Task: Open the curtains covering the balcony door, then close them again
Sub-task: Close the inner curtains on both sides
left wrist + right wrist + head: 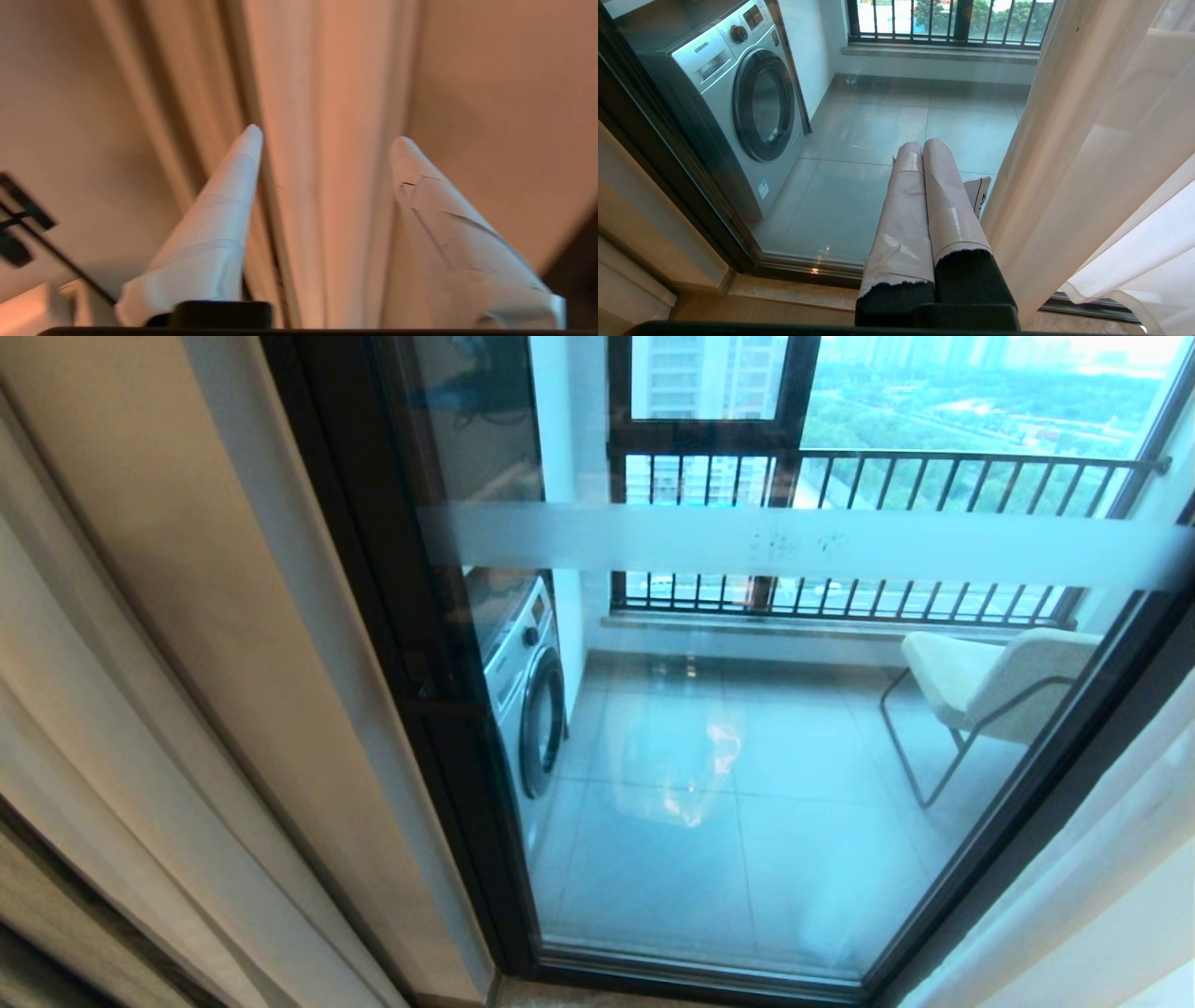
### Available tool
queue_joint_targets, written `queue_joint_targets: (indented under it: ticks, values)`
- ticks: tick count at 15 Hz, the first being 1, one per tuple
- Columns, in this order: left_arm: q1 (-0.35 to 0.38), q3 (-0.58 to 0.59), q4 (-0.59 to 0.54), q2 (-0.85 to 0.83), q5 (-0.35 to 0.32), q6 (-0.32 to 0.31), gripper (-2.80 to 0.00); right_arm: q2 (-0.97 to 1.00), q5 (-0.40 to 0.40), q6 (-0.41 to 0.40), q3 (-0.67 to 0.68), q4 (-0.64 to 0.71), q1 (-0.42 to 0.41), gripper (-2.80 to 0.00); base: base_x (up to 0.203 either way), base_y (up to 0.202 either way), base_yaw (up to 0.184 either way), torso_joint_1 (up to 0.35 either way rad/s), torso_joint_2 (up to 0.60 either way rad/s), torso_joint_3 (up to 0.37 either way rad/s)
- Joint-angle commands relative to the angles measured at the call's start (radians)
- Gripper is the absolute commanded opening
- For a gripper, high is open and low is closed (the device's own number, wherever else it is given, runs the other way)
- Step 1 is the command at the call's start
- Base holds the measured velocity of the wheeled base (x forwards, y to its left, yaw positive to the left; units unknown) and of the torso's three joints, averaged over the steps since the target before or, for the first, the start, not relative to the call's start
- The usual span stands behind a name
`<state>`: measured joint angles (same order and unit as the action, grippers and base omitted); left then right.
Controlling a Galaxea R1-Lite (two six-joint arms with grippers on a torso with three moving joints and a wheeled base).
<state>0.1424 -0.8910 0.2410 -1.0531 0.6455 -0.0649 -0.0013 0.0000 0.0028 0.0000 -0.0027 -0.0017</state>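
- At the left side of the scene, the left gripper (325, 133) stands with its taped fingers (219, 219) spread apart around a cream fold of the curtains (322, 163); nothing is pinched between them yet.
- The fold lies between the tips but loose, so if the jaws close too shallow they may catch only a sliver of cloth, which could slip out under a sideways pull.
- The balcony door (747, 737) stands uncovered in the middle, with curtain fabric bunched at the left (187, 663) and a sheer panel at the right (1102, 896). A tug on a single fold may stretch the fabric instead of sliding the whole panel.
- The right gripper (922, 149) hangs low, clenched and empty, just beside the right sheer panel (1087, 163); swinging fabric could snag on it.
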Motion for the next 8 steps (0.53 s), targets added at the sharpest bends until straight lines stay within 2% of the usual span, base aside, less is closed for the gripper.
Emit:
queue_joint_targets:
  ticks: [1,4,8]
  values:
    - [0.083,-0.016,0.015,-0.038,0.004,-0.008,0.0,0.001,0.0,0.0,0.0,0.0,0.0,-2.8,0.0,0.0,0.0,0.0,0.0,0.0]
    - [0.195,-0.023,0.112,-0.089,0.004,-0.041,0.0,0.001,0.0,0.0,0.0,0.0,0.0,-2.8,0.0,0.0,0.0,0.0,0.0,0.0]
    - [0.277,-0.089,0.194,-0.205,0.001,-0.051,0.0,0.001,0.0,0.0,0.0,0.0,0.0,-2.8,0.0,0.0,0.0,0.0,0.0,0.0]
